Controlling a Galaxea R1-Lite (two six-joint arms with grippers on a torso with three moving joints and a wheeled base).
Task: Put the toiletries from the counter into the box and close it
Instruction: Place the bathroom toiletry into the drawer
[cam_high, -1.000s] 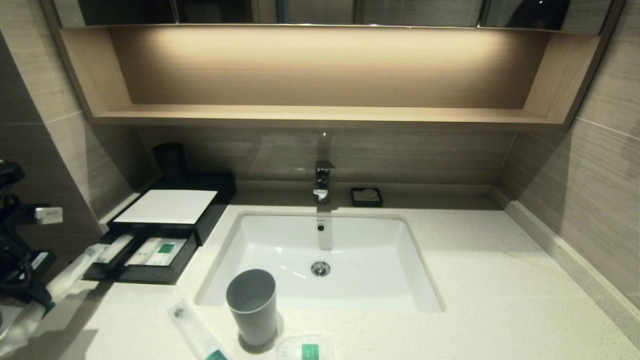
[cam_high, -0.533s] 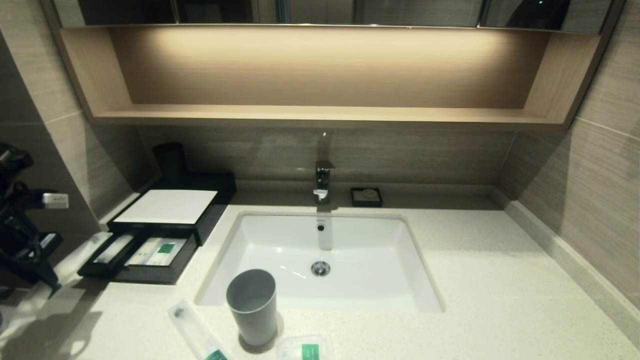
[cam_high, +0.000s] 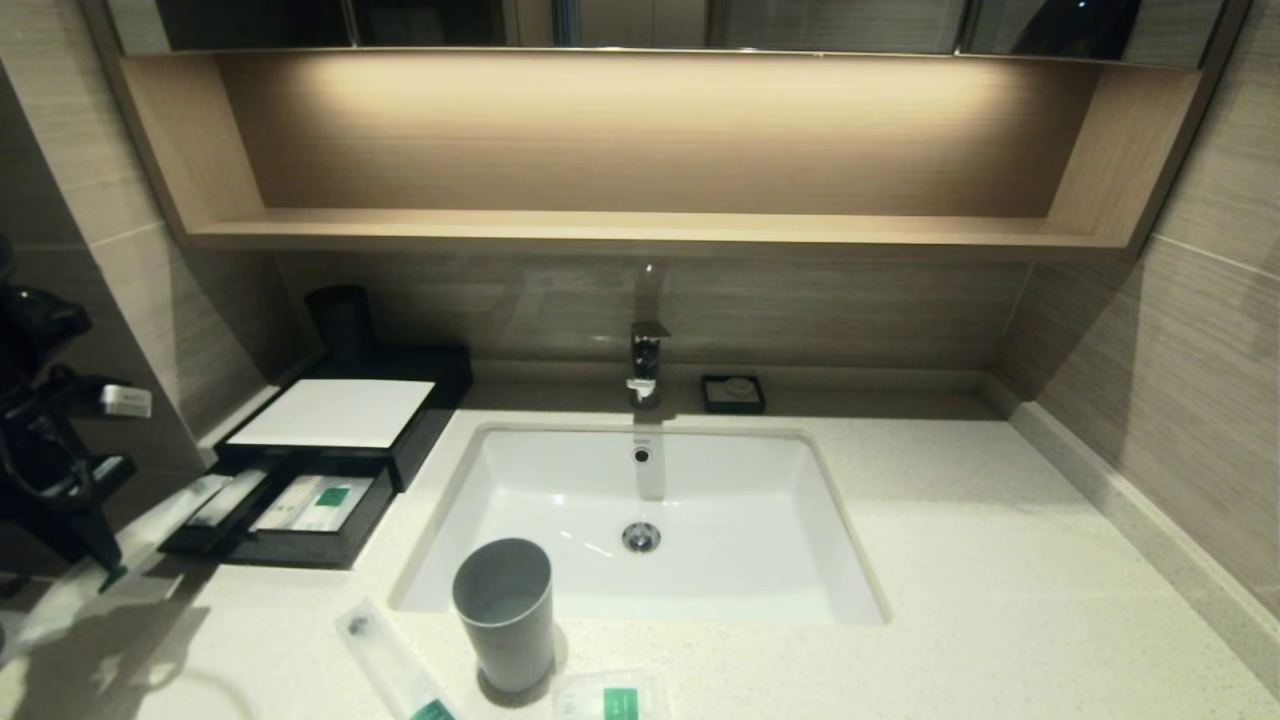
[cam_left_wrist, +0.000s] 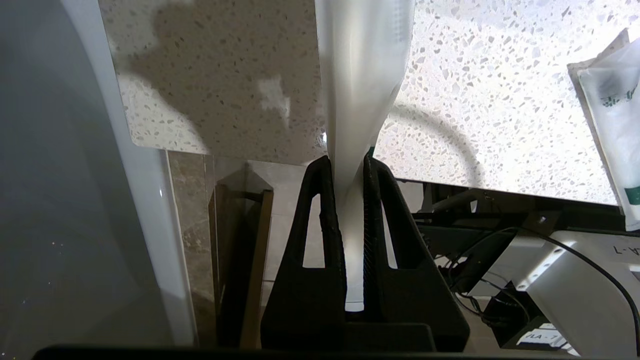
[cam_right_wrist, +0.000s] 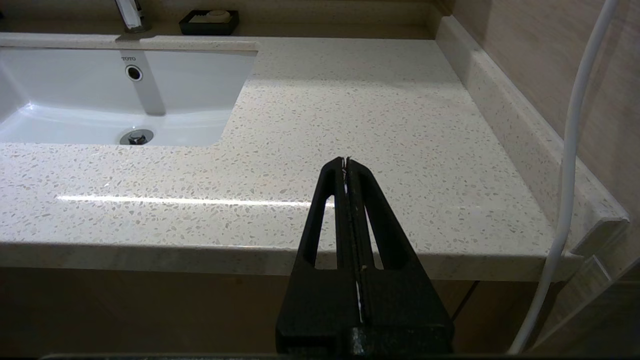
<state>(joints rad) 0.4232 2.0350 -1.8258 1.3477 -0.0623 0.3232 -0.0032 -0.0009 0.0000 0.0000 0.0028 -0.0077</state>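
The left gripper (cam_left_wrist: 348, 165) pinches one end of a long packet (cam_left_wrist: 362, 75), whose free length reaches out beyond the fingertips over the counter (cam_left_wrist: 225, 75). Farther ahead sits the box (cam_high: 335, 415), drawer open. The right gripper (cam_right_wrist: 346, 161) is closed, empty, before the counter edge.

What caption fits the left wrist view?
Left gripper shut on a long translucent packet above the speckled counter.

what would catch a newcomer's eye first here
The white sink set in the middle of the counter, with a grey cup at its near edge. At far left, the left gripper pinches a long translucent packet beside the black box, whose drawer stands open.
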